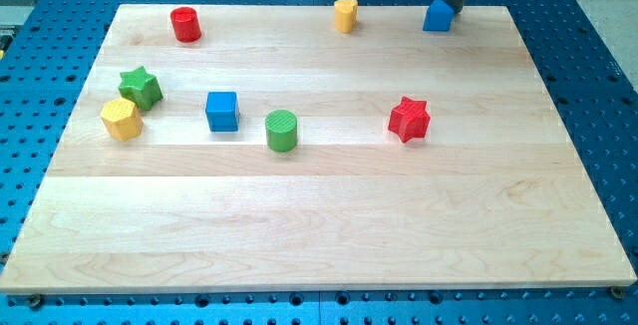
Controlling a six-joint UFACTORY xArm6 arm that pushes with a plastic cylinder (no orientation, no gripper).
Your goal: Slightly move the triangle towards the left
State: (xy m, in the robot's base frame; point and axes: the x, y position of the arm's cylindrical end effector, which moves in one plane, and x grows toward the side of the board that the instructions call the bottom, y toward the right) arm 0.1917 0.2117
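The blue triangle (437, 16) sits at the top edge of the wooden board (319, 225), toward the view's right. My rod comes down from the top of the view, and my tip (456, 8) is right beside the triangle's upper right side, touching it or nearly so.
A yellow cylinder-like block (345, 14) stands left of the triangle at the top. A red cylinder (185, 24) is at top left. A green star (141, 87), yellow hexagon (122, 119), blue cube (222, 111), green cylinder (282, 130) and red star (409, 119) lie across the middle.
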